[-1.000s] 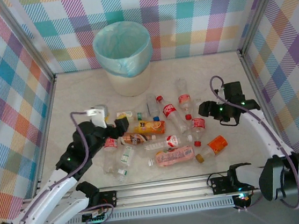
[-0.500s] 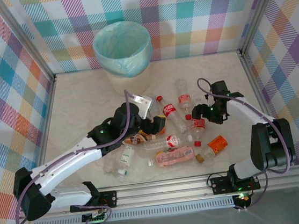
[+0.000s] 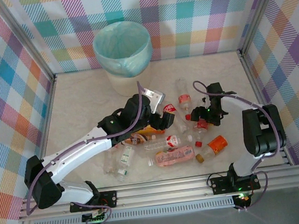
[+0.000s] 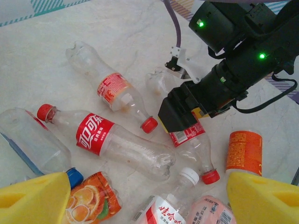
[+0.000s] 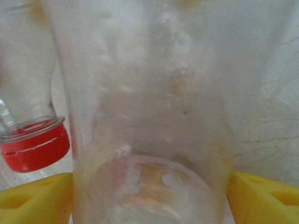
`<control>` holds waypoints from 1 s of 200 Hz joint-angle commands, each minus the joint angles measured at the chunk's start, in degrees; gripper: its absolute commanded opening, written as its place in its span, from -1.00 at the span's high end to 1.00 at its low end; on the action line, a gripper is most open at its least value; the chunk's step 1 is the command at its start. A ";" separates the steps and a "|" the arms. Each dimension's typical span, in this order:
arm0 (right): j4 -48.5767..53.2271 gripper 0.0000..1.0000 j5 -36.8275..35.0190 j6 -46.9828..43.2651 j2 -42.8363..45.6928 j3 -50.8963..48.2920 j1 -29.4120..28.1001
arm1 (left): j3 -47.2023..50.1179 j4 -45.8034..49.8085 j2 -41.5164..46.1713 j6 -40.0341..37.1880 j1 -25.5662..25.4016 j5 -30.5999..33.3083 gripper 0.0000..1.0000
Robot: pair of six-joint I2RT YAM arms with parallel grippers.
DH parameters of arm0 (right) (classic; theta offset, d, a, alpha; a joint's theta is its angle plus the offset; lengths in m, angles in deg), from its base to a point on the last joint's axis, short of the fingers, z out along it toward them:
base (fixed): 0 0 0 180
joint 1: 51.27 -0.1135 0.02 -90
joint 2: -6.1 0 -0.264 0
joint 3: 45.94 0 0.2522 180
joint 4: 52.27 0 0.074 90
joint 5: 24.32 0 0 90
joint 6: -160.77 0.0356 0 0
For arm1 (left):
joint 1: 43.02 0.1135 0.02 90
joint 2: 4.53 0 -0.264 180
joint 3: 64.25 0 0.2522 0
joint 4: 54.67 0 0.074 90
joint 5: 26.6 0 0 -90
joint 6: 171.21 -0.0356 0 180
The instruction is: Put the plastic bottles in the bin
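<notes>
Several plastic bottles lie scattered on the marble table in front of the bin. My left gripper hovers open over the middle of the pile, its jaws holding nothing. Below it lie a red-labelled cola bottle and a white-capped bottle. My right gripper reaches in from the right, low on the table. A clear bottle fills the gap between its yellow pads, touching both. From the left wrist its black fingers cover a red-labelled bottle.
An orange-labelled bottle and a pink one lie near the front. A red cap of a neighbouring bottle sits just left of my right fingers. The two grippers are close together. Checked walls enclose the table.
My left arm swung right, from the pile's left side to above its middle. My right gripper moved in leftward and came down round a bottle.
</notes>
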 commanded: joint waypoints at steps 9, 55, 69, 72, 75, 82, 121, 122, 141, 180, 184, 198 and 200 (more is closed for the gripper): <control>-0.41 -0.56 -0.07 -0.97 -1.59 1.80 -0.14 | -2.21 1.28 -0.38 0.33 -0.82 0.20 -0.73; -0.95 -0.34 -0.05 -1.21 -0.91 2.00 -0.14 | -3.95 2.47 -0.82 -0.71 -0.82 1.18 -0.73; -0.77 -0.26 -0.24 -1.23 -0.19 2.17 -0.11 | -4.23 2.51 -0.82 -0.72 -0.82 1.52 -0.73; -0.76 -0.24 -0.34 -1.30 0.02 2.15 -0.07 | -4.25 2.44 -0.82 -0.65 -0.82 1.65 -0.73; -0.69 -0.23 -0.41 -1.29 0.32 2.14 -0.11 | -4.34 2.43 -0.82 -0.64 -0.82 1.76 -0.73; -0.48 -0.21 -0.65 -1.26 1.11 2.27 -0.13 | -4.53 2.27 -0.82 -0.42 -0.81 2.16 -0.73; 2.20 -0.18 -4.01 -1.38 8.31 4.08 -0.12 | -9.79 4.09 -1.98 1.64 -0.73 7.09 -0.74; 2.39 -0.18 -4.06 -1.39 8.50 4.16 -0.13 | -10.00 4.18 -2.02 1.69 -0.73 7.22 -0.74; 4.46 -0.16 -5.60 -1.91 13.39 6.03 -0.11 | -14.93 6.54 -3.47 2.51 -0.66 9.30 -0.75; 7.81 -0.11 -5.04 -4.11 23.20 12.06 -0.66 | -25.26 9.79 -6.83 4.24 0.52 8.80 -0.78; 7.65 -0.10 -4.66 -4.50 24.18 12.50 -1.02 | -26.30 10.22 -7.28 4.64 0.75 8.51 -0.78; 6.02 -0.10 -1.63 -6.71 27.49 13.73 -2.39 | -30.01 11.65 -8.72 5.93 2.31 5.47 -0.79; 5.66 -0.10 -1.20 -7.05 28.05 13.74 -2.52 | -30.28 11.87 -8.86 6.13 2.56 4.92 -0.79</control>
